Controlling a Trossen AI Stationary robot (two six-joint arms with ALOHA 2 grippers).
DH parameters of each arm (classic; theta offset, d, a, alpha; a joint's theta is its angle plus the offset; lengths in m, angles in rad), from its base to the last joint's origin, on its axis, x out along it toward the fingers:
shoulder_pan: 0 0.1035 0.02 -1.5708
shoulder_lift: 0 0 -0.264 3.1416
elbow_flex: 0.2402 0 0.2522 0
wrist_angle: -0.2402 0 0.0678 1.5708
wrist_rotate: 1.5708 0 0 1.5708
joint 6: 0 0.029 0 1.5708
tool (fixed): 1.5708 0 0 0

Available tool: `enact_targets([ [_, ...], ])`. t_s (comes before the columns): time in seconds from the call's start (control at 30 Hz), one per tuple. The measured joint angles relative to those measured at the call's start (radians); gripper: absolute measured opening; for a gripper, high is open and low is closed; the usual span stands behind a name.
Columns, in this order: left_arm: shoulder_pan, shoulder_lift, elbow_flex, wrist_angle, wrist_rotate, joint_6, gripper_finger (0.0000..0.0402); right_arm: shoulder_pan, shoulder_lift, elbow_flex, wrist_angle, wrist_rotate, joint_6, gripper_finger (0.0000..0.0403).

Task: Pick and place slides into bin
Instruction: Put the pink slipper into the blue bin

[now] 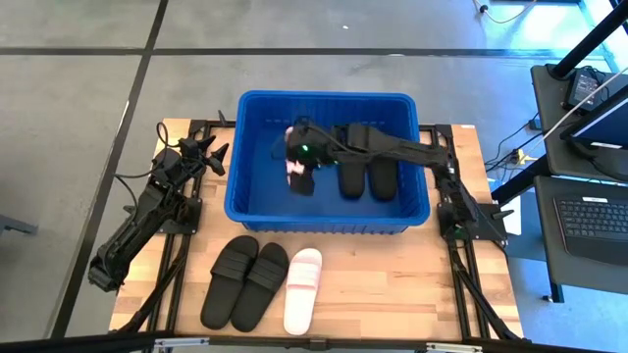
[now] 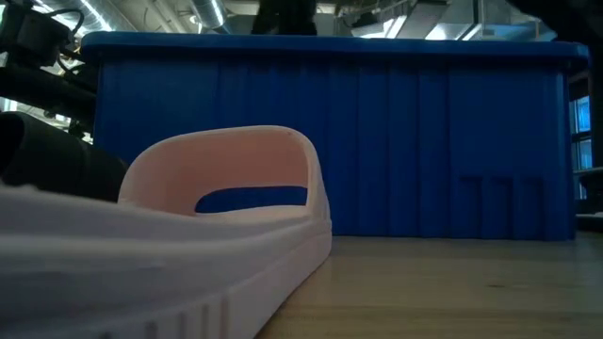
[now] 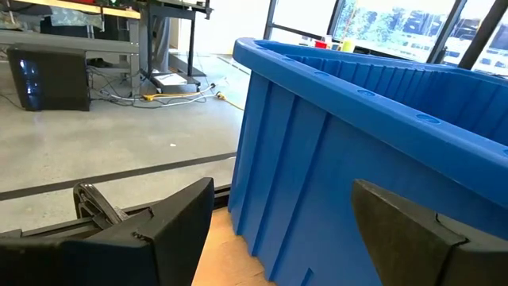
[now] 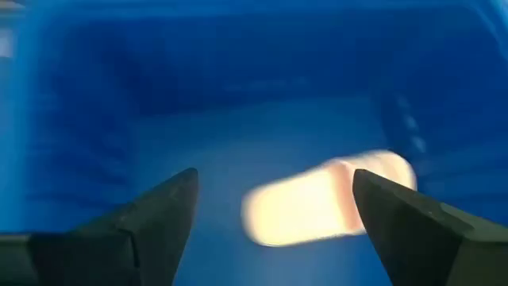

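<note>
Bin (image 1: 257, 201) — blue, ribbed, at the back centre of the counter (image 1: 392, 284). Inside it we count one black pair of slides (image 1: 365, 175) and one pale pink slide (image 4: 325, 199) lying on the floor, apart from the fingers. Right tool (image 1: 297, 162) — over the bin's interior, fingers spread, holding nothing. Left tool (image 3: 278, 230) — parked beside the bin's left wall, fingers spread. On the counter in front of the bin: a second black pair (image 1: 243, 281) and just beside it one pale pink slide (image 1: 303, 277).
</note>
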State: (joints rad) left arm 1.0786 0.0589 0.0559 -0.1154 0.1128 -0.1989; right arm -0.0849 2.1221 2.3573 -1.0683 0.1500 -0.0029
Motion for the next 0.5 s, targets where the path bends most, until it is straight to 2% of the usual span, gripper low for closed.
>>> enact_targets([
  [0.23, 0.000, 0.000, 0.000, 0.000, 0.000, 0.000, 0.0290, 0.189, -0.027, 0.000, -0.001, -0.014, 0.037, 0.0334],
  [0.4, 0.000, 0.000, 0.000, 0.000, 0.000, 0.000, 0.0290, 0.314, 0.001, -0.009, -0.012, -0.013, 0.149, 0.0334],
  [0.5, 0.000, 0.000, 0.000, 0.000, 0.003, 0.000, 0.0290, 0.378, 0.028, -0.010, -0.010, 0.022, 0.241, 0.0334],
])
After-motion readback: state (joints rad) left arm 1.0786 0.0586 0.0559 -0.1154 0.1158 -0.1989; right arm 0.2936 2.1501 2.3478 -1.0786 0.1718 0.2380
